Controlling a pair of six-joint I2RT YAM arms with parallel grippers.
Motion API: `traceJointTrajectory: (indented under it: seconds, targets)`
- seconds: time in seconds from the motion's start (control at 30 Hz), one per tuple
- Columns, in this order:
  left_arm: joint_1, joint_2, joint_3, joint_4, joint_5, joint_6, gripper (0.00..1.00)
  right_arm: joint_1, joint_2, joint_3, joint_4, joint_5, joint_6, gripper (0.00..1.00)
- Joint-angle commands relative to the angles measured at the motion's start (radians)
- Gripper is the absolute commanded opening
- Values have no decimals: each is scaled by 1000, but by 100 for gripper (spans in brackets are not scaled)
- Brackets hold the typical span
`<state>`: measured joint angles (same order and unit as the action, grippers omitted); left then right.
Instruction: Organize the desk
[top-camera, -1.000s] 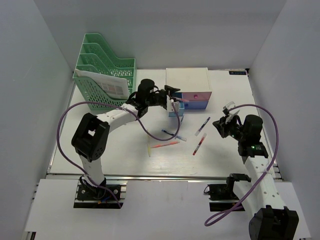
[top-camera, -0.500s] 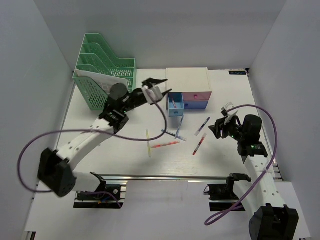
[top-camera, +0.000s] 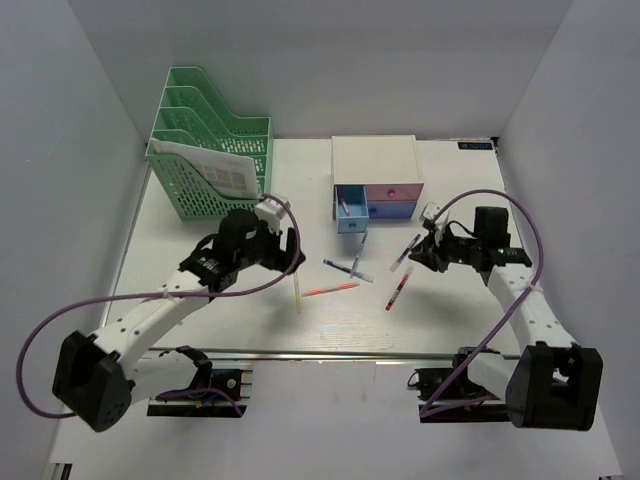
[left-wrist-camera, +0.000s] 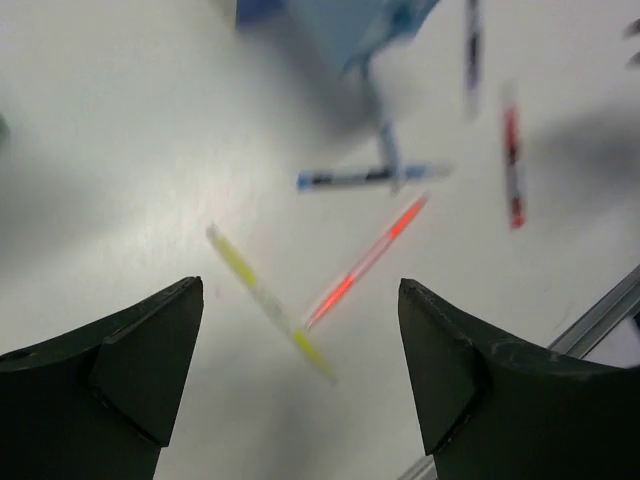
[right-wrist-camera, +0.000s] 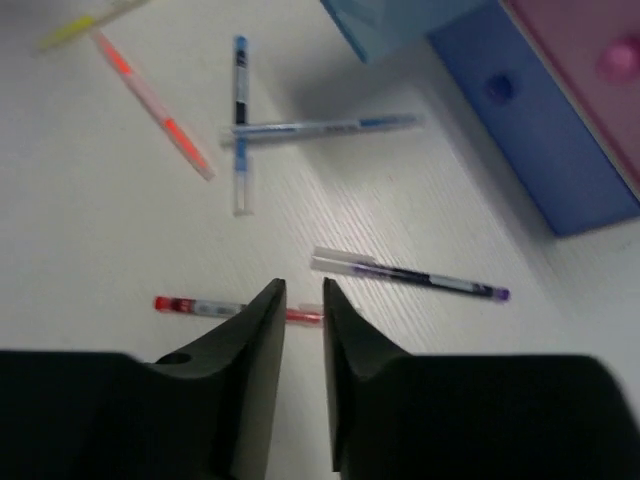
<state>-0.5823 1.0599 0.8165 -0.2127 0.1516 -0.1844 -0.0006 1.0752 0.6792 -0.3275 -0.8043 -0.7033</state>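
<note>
The desk (top-camera: 300, 190) is a white tabletop with several pens loose at its middle. My left gripper (top-camera: 287, 252) hangs open and empty above a yellow pen (left-wrist-camera: 265, 300) and an orange pen (left-wrist-camera: 365, 262); the left gripper (left-wrist-camera: 300, 335) has its jaws wide apart. My right gripper (top-camera: 420, 250) hovers over a red pen (right-wrist-camera: 200, 306) and a purple pen (right-wrist-camera: 410, 275). The right gripper (right-wrist-camera: 303, 292) has its jaws a narrow gap apart with nothing between them. Two crossed blue pens (top-camera: 350, 267) lie between the arms.
A small white drawer box (top-camera: 376, 160) stands at the back middle with a pink drawer (right-wrist-camera: 590, 60), a blue drawer (right-wrist-camera: 530, 130) and a light-blue drawer (top-camera: 351, 215) pulled out. A green file rack (top-camera: 210, 150) with papers stands at the back left.
My left arm swung away from the drawer box, back and down over the yellow and orange pens, its jaws wider. My right gripper moved left over the red and purple pens.
</note>
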Motion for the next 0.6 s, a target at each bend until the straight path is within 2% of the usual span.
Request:
traceJointTrajectory:
  seconds: [0.0, 0.1, 0.23, 0.27, 0.33, 0.37, 0.47, 0.5, 0.57]
  targets:
    - [9, 34, -24, -126, -11, -35, 89, 42, 54, 98, -308, -222, -413, 24]
    - [9, 35, -14, -129, -21, -20, 86, 126, 91, 94, -328, -244, -518, 24]
    - [9, -1, -43, -139, -92, -30, 78, 328, 156, 86, -245, -106, -513, 32]
    - [9, -14, -48, -143, -136, -39, 72, 350, 173, 101, -234, -87, -510, 38]
    - [9, -61, -53, -154, -223, -49, 65, 418, 234, 132, -213, -41, -495, 42]
    - [9, -78, -60, -157, -294, -58, 55, 471, 256, 172, -206, -26, -489, 46]
    - [9, -171, -76, -169, -397, -76, 30, 565, 333, 239, -156, 33, -432, 49]
    - [9, -204, -89, -172, -475, -82, 24, 582, 377, 296, -148, 63, -402, 48]
    - [9, -309, -105, -183, -552, -96, 23, 652, 431, 364, -153, 103, -365, 48]
